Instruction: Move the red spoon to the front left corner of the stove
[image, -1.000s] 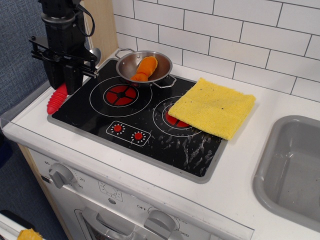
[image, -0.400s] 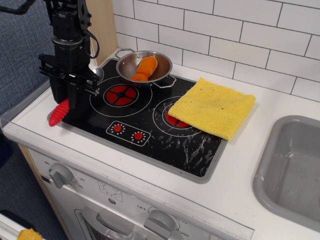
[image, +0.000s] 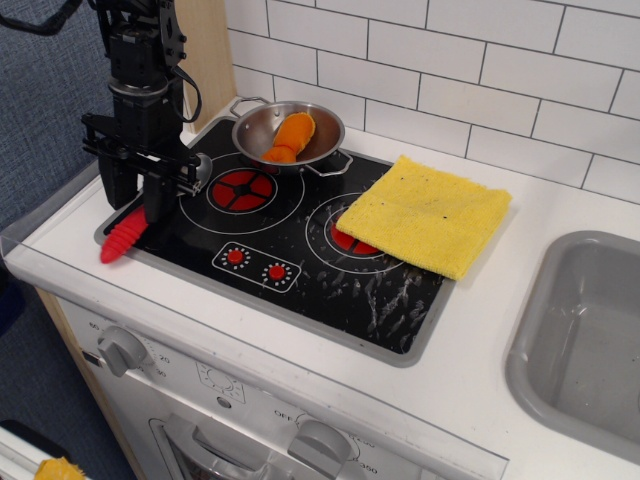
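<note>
The red spoon (image: 122, 240) lies slanted over the front left corner of the black stove (image: 330, 285). Its red ribbed handle points down-left to the stove's rim, and its silver bowl (image: 200, 167) points up-right near the left burner. My gripper (image: 133, 205) stands upright over the spoon's middle, its black fingers (image: 155, 200) closed around the handle's upper part. The handle's tip looks to be touching or just above the stove's rim; I cannot tell which.
A steel pan (image: 320, 122) holding an orange piece of food (image: 290, 135) stands at the stove's back left. A yellow cloth (image: 425, 215) covers the right burner and counter. A grey sink (image: 590, 330) is at the right. The white tiled wall stands behind.
My gripper has moved down and toward the front with the spoon. The handle tip went from beside the stove's left edge down to its front left corner.
</note>
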